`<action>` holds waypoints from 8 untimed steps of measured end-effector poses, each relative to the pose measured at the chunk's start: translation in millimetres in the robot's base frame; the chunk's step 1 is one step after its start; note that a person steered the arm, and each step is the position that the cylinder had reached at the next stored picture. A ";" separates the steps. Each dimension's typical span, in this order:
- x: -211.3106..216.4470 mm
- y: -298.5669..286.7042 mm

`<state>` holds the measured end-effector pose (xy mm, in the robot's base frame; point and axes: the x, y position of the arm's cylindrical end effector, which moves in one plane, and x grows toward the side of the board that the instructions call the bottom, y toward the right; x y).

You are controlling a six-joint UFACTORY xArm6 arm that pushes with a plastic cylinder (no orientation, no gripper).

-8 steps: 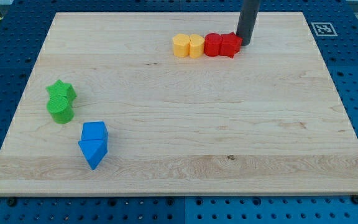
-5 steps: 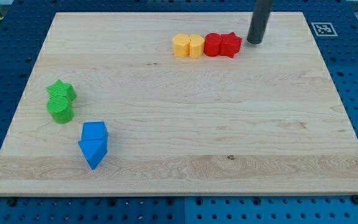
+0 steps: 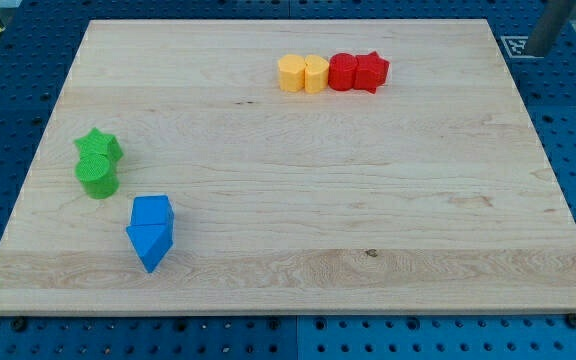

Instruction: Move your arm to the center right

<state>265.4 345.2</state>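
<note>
Looking through the one camera view, we are finding my tip (image 3: pixel 540 52) hovering past the bench's (image 3: pixel 298 270) top right corner, over the marker tag, having pulled well away from the red star block (image 3: pixel 372 72) it stood beside moments ago. We are carrying no gripper, so nothing is being held. Red cylinder (image 3: pixel 343 72) and both yellow blocks (image 3: pixel 303 73) are sitting unmoved near the top edge. We are judging the goal, midway down the right edge, as lying below us.
</note>
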 end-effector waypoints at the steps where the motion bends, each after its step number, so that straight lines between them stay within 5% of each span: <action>1: 21.1 0.0; 4: 97.4 -76.0; 8: 106.1 -79.4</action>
